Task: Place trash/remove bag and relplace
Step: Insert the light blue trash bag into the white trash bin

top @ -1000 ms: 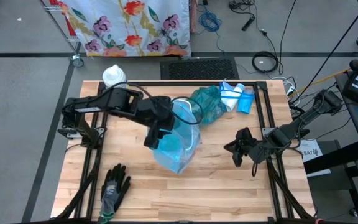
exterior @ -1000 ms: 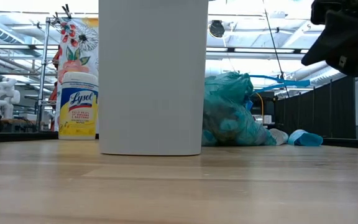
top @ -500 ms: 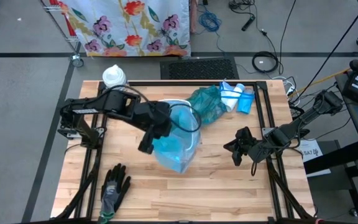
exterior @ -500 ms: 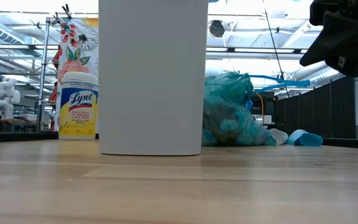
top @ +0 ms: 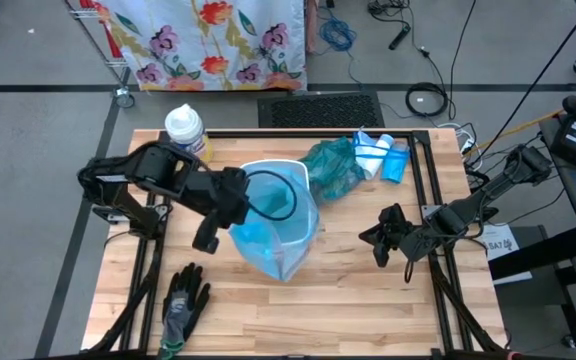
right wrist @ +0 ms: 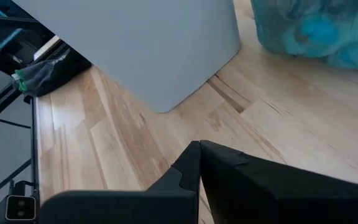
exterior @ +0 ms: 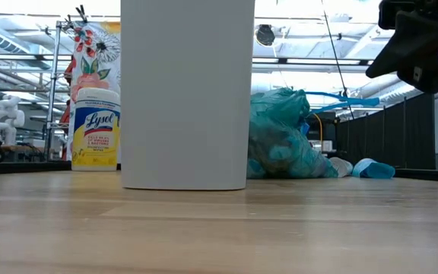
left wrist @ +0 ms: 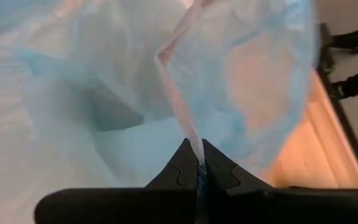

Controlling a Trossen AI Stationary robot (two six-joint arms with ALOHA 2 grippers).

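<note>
A white bin (exterior: 187, 91) stands mid-table. A light blue bag (top: 280, 228) sits in it, its mouth spread over the rim (top: 273, 162). My left gripper (top: 206, 238) is left of the bin, shut on the bag's edge. A full teal bag (top: 330, 168) rests on the table behind the bin, lumps showing through its film (exterior: 284, 137). Loose packets, likely trash, are in view beside it. My right gripper (top: 376, 240) waits shut above the table's right part, holding nothing. My left gripper pinches the blue bag's mouth edge (left wrist: 191, 140) between its two shut fingertips (left wrist: 182, 168). The fingers slant down from the table's left side. The film rises from them in a narrow ridge and fans out toward the bin; whether one layer or several, I cannot tell.
A Lysol wipes canister (top: 184, 125) stands at the far left corner. A black-and-grey glove (top: 183, 305) lies near the front left. Blue and white packets (top: 383, 158) lie beside the teal bag. Bare wood lies in front of the bin.
My left gripper has shut on the blue bag's edge and moved toward the table's left edge, rising a little. It has drawn that edge out past the bin's left side, so the bag's mouth stands wider. The bin and the right arm have kept still.
</note>
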